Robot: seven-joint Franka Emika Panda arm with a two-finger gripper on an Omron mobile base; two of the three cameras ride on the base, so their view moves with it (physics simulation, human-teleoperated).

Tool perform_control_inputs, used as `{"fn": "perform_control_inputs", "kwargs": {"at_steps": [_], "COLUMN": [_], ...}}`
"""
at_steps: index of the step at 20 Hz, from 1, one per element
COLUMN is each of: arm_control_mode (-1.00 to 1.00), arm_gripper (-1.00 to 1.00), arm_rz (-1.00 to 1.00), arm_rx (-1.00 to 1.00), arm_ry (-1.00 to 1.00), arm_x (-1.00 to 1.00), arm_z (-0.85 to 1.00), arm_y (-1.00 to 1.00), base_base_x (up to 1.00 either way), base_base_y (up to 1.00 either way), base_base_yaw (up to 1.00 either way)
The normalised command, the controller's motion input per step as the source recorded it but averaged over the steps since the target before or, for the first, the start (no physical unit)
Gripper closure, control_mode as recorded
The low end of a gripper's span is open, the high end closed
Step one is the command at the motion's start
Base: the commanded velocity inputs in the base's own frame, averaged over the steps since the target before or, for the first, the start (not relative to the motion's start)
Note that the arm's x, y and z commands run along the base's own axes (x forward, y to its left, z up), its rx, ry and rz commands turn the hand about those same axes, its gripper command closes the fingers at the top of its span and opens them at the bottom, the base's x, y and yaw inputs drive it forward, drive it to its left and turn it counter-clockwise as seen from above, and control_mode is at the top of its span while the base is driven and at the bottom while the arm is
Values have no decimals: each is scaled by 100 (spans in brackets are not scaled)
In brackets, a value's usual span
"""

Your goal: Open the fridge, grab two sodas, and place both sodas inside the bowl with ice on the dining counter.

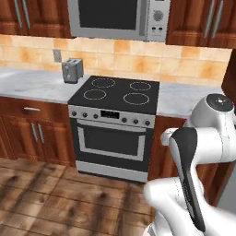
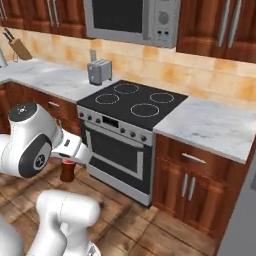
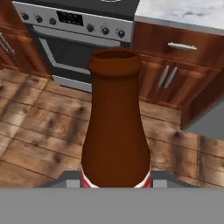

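Soda (image 3: 115, 127): a dark brown bottle with a narrow neck is seen standing up close before the hand camera; a red and white label is seen at its bottom edge. In the right base view the same bottle (image 2: 67, 170) is seen below the robot's hand, above the wood floor, in front of the stove.
Gripper (image 2: 68, 161): its fingers are seen on either side of the bottle, and the jaws are closed together on the soda, which is carried in the air.
Bottle contents: nothing can be told; the glass is dark.
Stove (image 1: 115, 124): a black cooktop with four rings is seen over a grey oven door and a row of knobs.
Toaster (image 1: 72, 70): it is placed on the marble worktop (image 1: 27, 84), just left of the stove.
Microwave (image 1: 119, 18): it is mounted above the stove, door closed.
Cabinets (image 2: 197, 185): reddish-brown wood doors and drawers are seen closed.
Knife block (image 2: 19, 46): it is seen far left on the worktop, with knives held in it.
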Motion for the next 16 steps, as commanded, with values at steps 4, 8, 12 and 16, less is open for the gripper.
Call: {"fn": "perform_control_inputs", "kwargs": {"at_steps": [4, 8, 12, 16], "arm_control_mode": [100, 100, 100, 100], "arm_gripper": [100, 100, 100, 100], "arm_rz": [0, 0, 0, 0], "arm_rx": [0, 0, 0, 0], "arm_ry": [0, 0, 0, 0], "arm_x": [0, 0, 0, 0], "arm_z": [0, 0, 0, 0], "arm_y": [0, 0, 0, 0], "base_base_x": [-11, -12, -13, -14], "base_base_y": [76, 77, 77, 77], "base_base_yaw": [49, 50, 50, 50]}}
